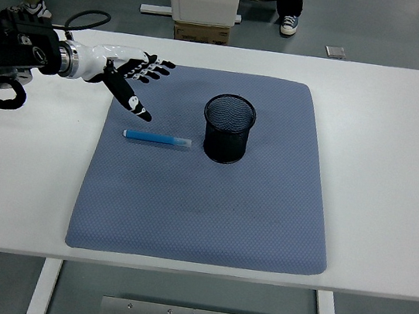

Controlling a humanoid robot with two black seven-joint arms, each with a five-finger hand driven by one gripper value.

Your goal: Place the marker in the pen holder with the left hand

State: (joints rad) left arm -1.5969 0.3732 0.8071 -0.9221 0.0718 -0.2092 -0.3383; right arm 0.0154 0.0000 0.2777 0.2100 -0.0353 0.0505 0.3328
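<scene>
On the white table [397,152] I log one blue-grey mat [202,211] as landmark. Item: blue marker [157,139], lying flat on the mat's left half, lengthwise left to right. Item: black mesh pen holder [228,128], upright on the mat, just right of the marker's right end, apart from it. Item: my left hand [131,76], above the mat's far left corner, fingers spread and grasping nothing, thumb pointing down toward the marker, not touching it. Beyond the table's far edge, people's feet show on the floor
</scene>
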